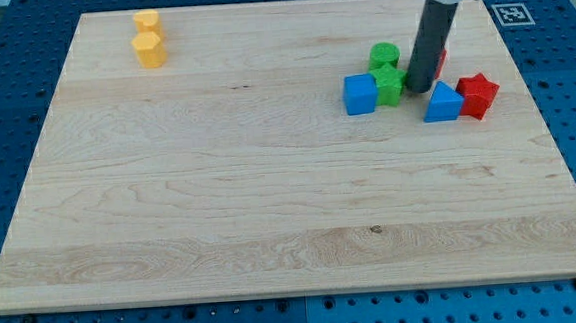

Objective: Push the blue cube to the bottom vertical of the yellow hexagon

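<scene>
Two blue blocks are showing: the blue cube (360, 94) and another (444, 103); my tip (419, 89) is sitting between; no hand showing.

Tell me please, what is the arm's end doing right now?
My tip: holding nothing, down among the cluster, right of the green block, not touching the blue cube.

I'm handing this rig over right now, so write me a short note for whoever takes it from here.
My tip is down among the cluster at the view's right, just right of the green blocks, not touching the blue cube.
The blue cube sits left of that cluster. The yellow hexagon is far off at the view's upper left, a second yellow block above it.
Done: nothing visible.
Left: push the blue cube across to directly below the yellow hexagon.
</scene>
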